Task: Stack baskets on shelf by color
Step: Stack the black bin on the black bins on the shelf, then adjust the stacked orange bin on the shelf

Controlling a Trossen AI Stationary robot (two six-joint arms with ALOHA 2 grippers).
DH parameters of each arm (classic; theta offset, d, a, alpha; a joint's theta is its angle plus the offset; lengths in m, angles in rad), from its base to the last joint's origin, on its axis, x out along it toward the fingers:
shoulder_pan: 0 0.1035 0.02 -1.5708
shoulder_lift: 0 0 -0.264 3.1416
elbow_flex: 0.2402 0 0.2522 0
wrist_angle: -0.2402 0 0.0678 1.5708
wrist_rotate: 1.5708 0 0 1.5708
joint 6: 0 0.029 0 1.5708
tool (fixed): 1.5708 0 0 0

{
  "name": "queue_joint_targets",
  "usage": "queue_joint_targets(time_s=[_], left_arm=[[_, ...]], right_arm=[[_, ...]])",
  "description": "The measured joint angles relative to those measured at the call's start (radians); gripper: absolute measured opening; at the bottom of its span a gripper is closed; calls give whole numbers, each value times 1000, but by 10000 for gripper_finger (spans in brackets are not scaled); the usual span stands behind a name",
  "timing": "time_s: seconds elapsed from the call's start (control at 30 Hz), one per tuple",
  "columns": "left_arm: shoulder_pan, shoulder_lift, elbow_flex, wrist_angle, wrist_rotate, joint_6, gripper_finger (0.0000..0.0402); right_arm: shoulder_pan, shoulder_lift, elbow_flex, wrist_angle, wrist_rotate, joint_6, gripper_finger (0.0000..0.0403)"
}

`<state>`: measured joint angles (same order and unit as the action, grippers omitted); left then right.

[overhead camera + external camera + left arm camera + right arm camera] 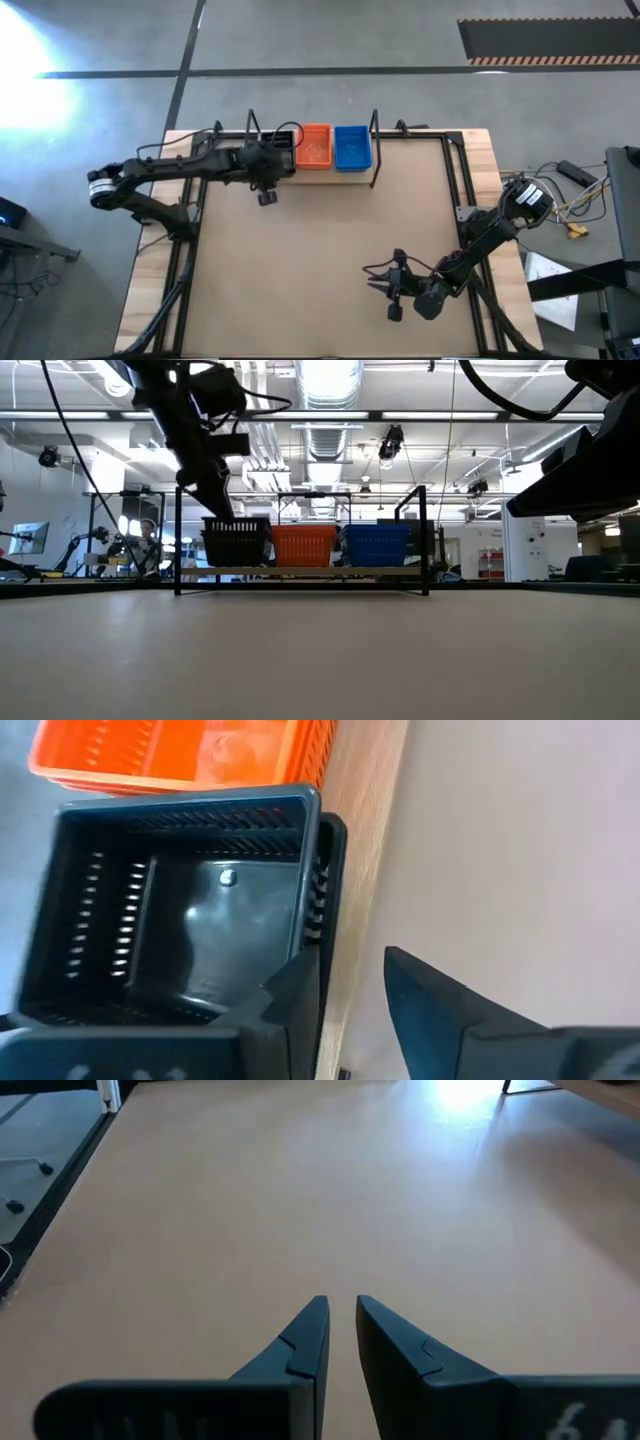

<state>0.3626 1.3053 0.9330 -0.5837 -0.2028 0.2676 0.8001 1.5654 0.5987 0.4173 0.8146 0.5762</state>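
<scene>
Watching the left pincer (350, 1005) at the black basket (190, 905), you have the main risk right there: its fingers stand slightly apart with one inside the basket's near wall and one outside, so a withdrawal with any sideways drift could catch the rim and drag the basket off the shelf (352, 172) edge. From the wrist view you cannot tell for certain whether the pads touch the wall. Judged from the high view, the basket sits at the shelf's left end, close to the wire loop, leaving little margin.

Black basket: glossy dark plastic, slotted walls, open top, nothing inside. A second dark rim shows just beside and under it, suggesting a nested stack, though the count is not readable. Light and slippery by the look of it; expect it to skid rather than resist.

Orange basket (315, 146) sits mid-shelf, touching the black one. Blue basket (351, 146) is beside the orange, toward the right loop. In the low view all three stand level in a row.

Right pincer (341, 1342) waits low over the bare tabletop (330, 240), near the right front, fingers nearly together, holding nothing.
</scene>
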Motion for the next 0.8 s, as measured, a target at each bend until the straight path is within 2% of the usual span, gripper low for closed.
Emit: queue_joint_targets(time_s=[0.17,0.5,0.8], left_arm=[[-1,0,-48,79,-48,1,79],[-2,-55,-37,70,-135,9,68],[-14,-40,-58,113,-92,-12,68]], right_arm=[[0,0,0,0,0,0,47],[0,0,0,1,0,0,47],[0,0,0,2,0,0,47]])
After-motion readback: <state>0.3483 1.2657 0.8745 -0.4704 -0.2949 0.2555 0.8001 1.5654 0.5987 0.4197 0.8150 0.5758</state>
